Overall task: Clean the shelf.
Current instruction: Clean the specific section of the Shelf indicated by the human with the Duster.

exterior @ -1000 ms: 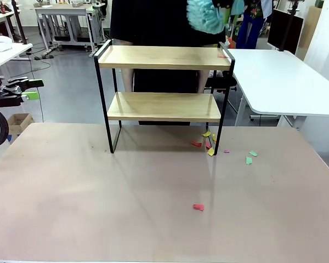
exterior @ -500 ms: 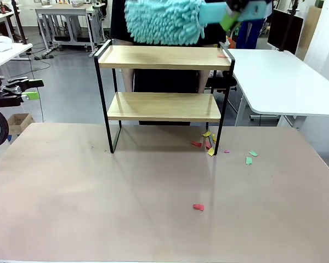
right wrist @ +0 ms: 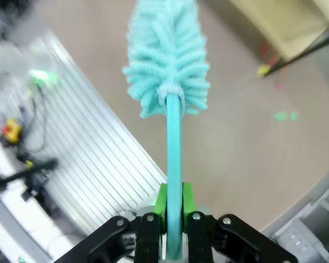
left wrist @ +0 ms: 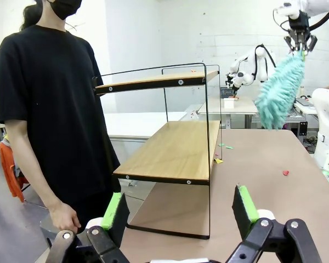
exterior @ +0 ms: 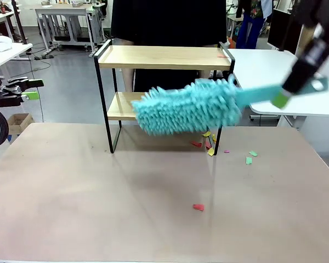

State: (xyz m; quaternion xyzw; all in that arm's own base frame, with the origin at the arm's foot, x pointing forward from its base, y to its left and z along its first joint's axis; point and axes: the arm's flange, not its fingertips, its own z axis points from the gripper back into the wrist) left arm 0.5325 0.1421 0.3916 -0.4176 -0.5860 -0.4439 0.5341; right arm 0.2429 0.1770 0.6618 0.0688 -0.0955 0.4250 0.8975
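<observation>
With the right end effector clamped on the handle of a fluffy turquoise microfibre duster held before the lower board of the two-tier wooden, black-framed shelf at the far side of the beige tabletop, sweeping seems under way, next needing the head lowered over the tabletop in front of the shelf, while the left end effector waits agape, paper scraps nearby, a workshop behind.

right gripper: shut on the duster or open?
Shut: the right gripper has its green pads pressed on both sides of the duster handle.
</observation>
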